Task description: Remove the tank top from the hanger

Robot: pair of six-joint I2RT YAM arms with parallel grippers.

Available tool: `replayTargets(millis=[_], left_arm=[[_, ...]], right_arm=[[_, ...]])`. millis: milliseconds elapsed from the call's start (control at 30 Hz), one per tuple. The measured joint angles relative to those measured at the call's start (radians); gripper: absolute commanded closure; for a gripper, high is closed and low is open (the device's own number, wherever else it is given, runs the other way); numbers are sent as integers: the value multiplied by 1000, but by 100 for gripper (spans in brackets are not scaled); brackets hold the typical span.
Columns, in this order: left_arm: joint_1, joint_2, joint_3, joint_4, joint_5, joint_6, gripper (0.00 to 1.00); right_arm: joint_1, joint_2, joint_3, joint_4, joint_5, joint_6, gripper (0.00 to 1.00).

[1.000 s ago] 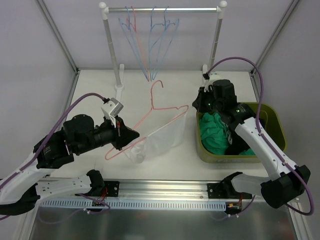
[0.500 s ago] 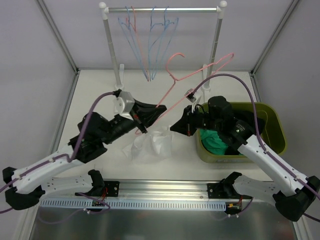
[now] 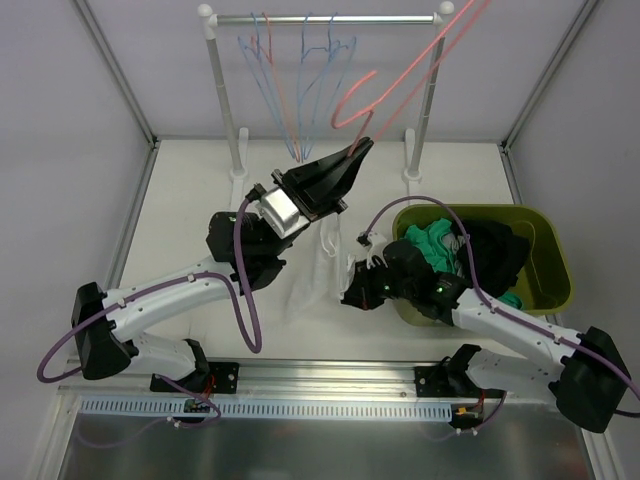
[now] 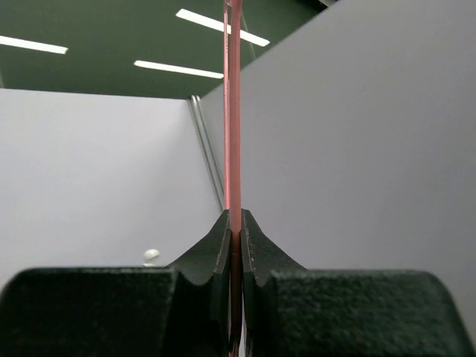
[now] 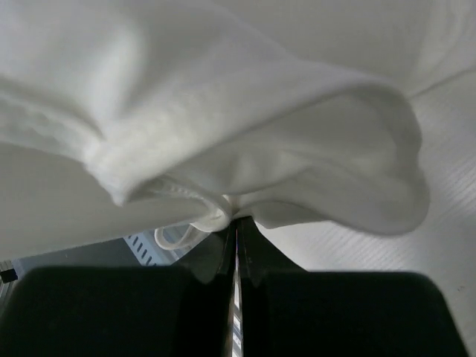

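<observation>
My left gripper (image 3: 352,158) is raised high over the table and shut on the pink wire hanger (image 3: 420,55), which slants up to the back right past the rack. In the left wrist view the pink wire (image 4: 234,111) runs straight up from between the closed fingertips (image 4: 222,238). The white tank top (image 3: 310,270) hangs as a narrow strip below the left gripper down to the table. My right gripper (image 3: 350,292) is low beside it and shut on a fold of its white fabric (image 5: 245,111). The left gripper hides where the top meets the hanger.
An olive bin (image 3: 548,222) with green and black clothes stands at the right, under the right arm. A white clothes rack (image 3: 325,18) with several blue hangers (image 3: 315,80) stands at the back, its posts (image 3: 222,100) on either side.
My left arm has swung the hanger up and to the back right. My right gripper has dropped down and left to the tank top, which is now pulled long instead of bunched.
</observation>
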Motion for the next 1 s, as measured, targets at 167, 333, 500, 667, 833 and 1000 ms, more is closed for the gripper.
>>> replayTargets(millis=[167,333,500,667,833,1000], left_arm=[[0,3,-13,90,-74,-3,100],[0,-8,-38,107,-202,-11,99],[0,-45,-26,107,-287,19,96],[0,-110,14,128,-301,63,97],[0,-195,0,156,-302,74,100],[0,-284,-87,90,-340,47,100]], right_arm=[[11,-29,17,48,23,8,100],[12,-44,43,41,63,-5,100],[16,59,42,50,113,-11,100],[64,212,-14,83,160,6,100],[114,245,-33,97,181,20,100],[134,222,-17,93,194,26,83]])
